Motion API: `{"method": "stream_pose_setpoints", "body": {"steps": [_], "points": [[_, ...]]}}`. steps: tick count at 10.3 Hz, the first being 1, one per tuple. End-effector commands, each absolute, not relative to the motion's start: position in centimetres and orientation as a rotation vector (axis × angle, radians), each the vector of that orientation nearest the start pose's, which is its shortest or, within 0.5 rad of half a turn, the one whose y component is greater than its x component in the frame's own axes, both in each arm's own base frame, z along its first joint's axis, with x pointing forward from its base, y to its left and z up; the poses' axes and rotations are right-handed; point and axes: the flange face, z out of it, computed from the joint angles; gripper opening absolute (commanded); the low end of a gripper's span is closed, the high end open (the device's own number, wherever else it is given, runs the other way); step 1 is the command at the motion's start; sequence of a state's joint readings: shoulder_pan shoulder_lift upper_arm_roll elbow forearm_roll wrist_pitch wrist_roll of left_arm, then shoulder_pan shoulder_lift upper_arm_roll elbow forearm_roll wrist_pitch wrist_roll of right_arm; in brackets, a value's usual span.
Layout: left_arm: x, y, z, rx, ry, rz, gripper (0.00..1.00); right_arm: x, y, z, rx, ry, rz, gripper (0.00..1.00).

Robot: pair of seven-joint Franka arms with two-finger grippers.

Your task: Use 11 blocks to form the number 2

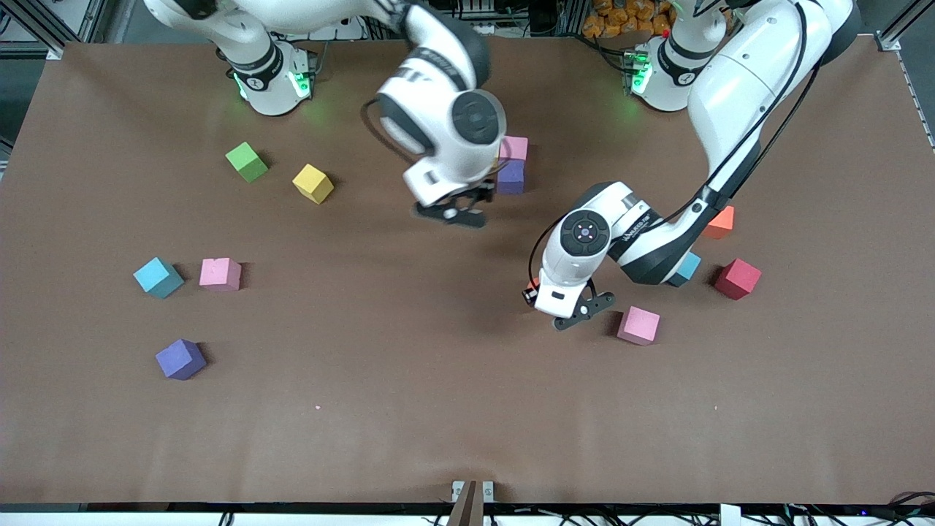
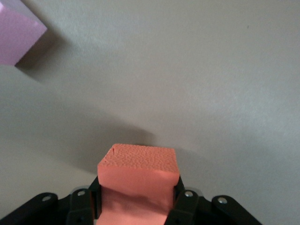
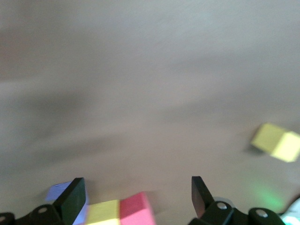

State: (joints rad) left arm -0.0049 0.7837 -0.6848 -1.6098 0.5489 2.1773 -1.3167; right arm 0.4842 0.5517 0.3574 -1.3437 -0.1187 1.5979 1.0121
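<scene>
Currently clamped in the left gripper (image 2: 138,206): an orange block (image 2: 138,180), held over bare table (image 1: 409,409) beside a pink block (image 1: 638,325). Right gripper (image 3: 136,197) spread wide and empty, above and beside a flat group of red, yellow, pink and purple blocks toward the table's back centre. Remaining blocks scattered well apart, several toward each end.

Risks, as judged:
- Soft foam squeezed at one end; possible tilt or rebound on release, spoiling alignment.
- Both wrists near the middle; possible contact if worked together.
- Green cube (image 1: 247,161) beside a yellow block (image 1: 313,183); possible wrong pick.

Shown only by the left wrist view: the grasp itself, hidden under the wrist in the front view. Shown only by the front view: overall layout.
</scene>
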Motion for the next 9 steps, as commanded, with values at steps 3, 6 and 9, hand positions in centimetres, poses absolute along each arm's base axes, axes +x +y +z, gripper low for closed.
{"method": "stream_pose_setpoints", "body": {"steps": [3,6,9], "points": [[56.3,-36.7,24.9,-3.040,-0.657,0.010,0.00,53.6,26.4,41.7,-3.256,0.491,0.455,1.00],[54.9,-37.8,25.0,-3.049,-0.612,0.022,0.00,48.7,14.6,36.5,-3.226,0.473,0.395,1.00],[50.5,-39.7,24.7,-3.045,-0.479,0.043,0.00,45.1,11.1,32.0,-3.166,0.551,0.541,1.00]]}}
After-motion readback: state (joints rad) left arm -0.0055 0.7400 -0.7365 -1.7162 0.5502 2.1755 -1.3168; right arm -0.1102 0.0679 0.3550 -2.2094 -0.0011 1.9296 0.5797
